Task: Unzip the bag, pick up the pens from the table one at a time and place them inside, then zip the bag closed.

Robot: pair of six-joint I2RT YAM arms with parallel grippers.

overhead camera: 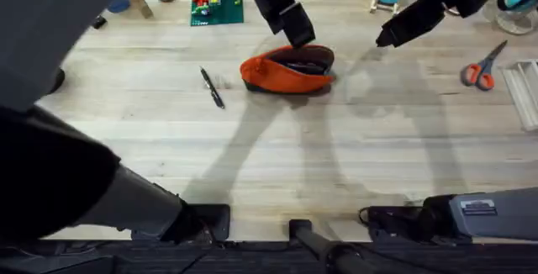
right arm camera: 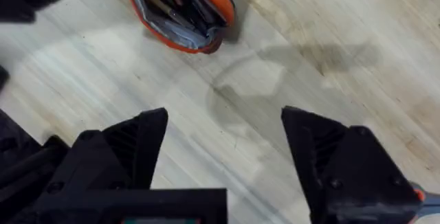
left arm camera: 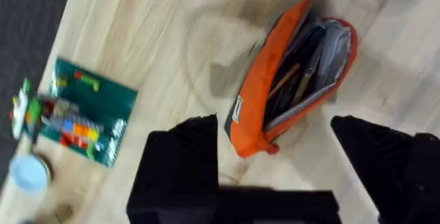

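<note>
Pale wood table [overhead camera: 277,156]. Bag [overhead camera: 288,68] sits unzipped mid-table, one pen [overhead camera: 212,87] lying just left of it. Left gripper [left arm camera: 275,162] and right gripper [right arm camera: 223,148] both wide, empty. Pen likely light, slick; pinch mid-shaft. Bag soft, floppy.

Robot lab or test bench setup, not a home. Two arm bases are clamped at the near edge of a pale plank desk [overhead camera: 277,152], with stray props along the far side: orange-handled scissors [overhead camera: 482,71], a green board with coloured bricks [overhead camera: 215,3], a small wooden stand [overhead camera: 388,3].
</note>
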